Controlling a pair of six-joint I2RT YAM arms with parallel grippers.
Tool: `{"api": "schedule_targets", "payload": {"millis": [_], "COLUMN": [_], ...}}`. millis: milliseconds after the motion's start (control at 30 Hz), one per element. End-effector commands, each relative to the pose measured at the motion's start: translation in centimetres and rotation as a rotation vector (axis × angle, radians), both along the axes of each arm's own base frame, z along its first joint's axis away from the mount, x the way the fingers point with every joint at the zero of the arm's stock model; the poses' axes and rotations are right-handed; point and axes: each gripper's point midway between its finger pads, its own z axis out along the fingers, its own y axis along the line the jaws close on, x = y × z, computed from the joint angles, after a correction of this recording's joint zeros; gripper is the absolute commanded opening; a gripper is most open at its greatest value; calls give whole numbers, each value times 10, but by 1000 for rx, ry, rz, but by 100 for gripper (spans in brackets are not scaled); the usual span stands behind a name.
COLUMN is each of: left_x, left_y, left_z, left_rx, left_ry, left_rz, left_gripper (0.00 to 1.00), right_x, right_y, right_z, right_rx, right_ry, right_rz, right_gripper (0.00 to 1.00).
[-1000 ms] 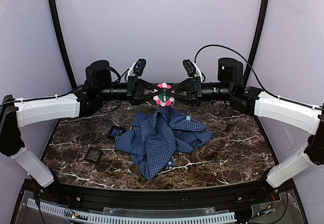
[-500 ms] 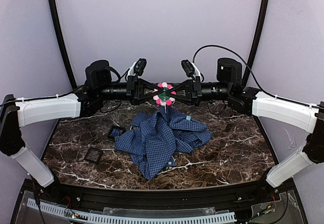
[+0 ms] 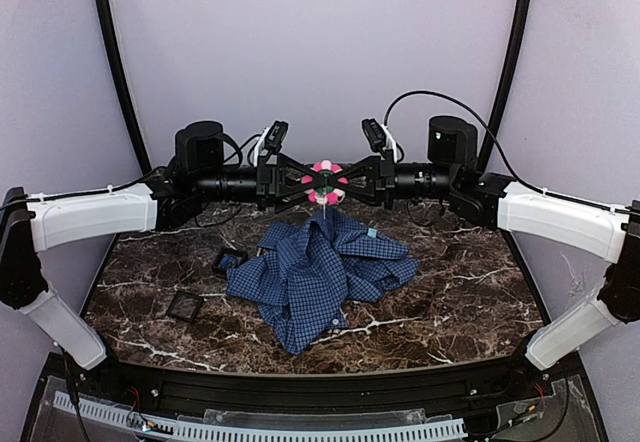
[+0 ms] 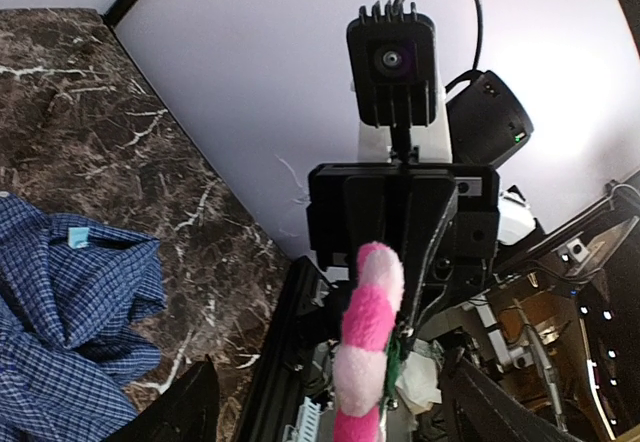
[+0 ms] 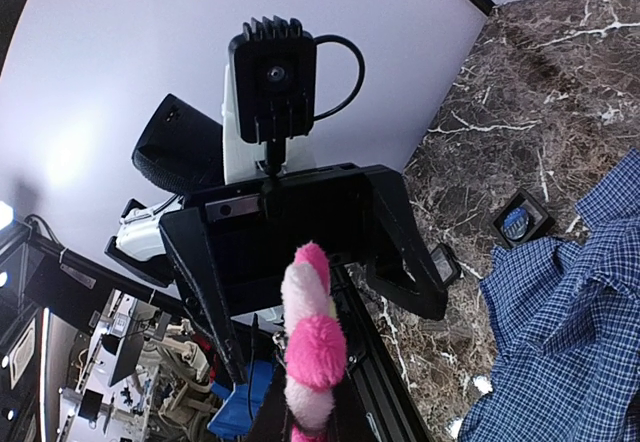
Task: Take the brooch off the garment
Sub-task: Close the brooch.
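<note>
The brooch (image 3: pixel 324 183), a fluffy pink and pale-pink flower, hangs in the air above the back of the table, between the two grippers. My right gripper (image 3: pixel 342 183) is shut on it; in the right wrist view the brooch (image 5: pixel 315 347) stands edge-on over that gripper (image 5: pixel 310 432). My left gripper (image 3: pixel 304 183) faces it from the other side, open, with the brooch (image 4: pixel 368 342) between its spread fingers (image 4: pixel 185 402) and touching neither. The garment (image 3: pixel 320 267), a blue checked shirt, lies crumpled on the table below, with one peak just under the brooch.
Two small black square trays (image 3: pixel 229 259) (image 3: pixel 185 307) lie on the dark marble table (image 3: pixel 460 292) left of the shirt. A light-blue tag (image 3: pixel 371 232) shows on the shirt's right side. Both arms reach in level from the sides and meet at the back centre.
The left gripper's jaws have opened off the brooch and that arm has drawn slightly right. The right gripper has closed on the brooch. The shirt has not moved.
</note>
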Motion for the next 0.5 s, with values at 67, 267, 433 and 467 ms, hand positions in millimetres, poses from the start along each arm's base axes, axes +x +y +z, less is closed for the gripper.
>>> {"api": "schedule_targets", "payload": {"millis": [67, 267, 433, 467], "left_x": [3, -1, -8, -7], "left_y": [33, 43, 29, 28], "left_z": [-1, -28, -37, -38], "left_rx": [159, 317, 379, 381], "left_ry": [-200, -306, -358, -362], "left_rz": [198, 287, 276, 277], "left_gripper": [85, 85, 84, 84], "right_x": [9, 6, 3, 2], "right_y": [-7, -7, -8, -8], "right_z": [12, 26, 34, 36], "right_rx": [23, 64, 80, 83], "right_ry": [22, 17, 8, 5], "right_rz": [-96, -79, -69, -66], "right_gripper": [0, 0, 0, 0]}}
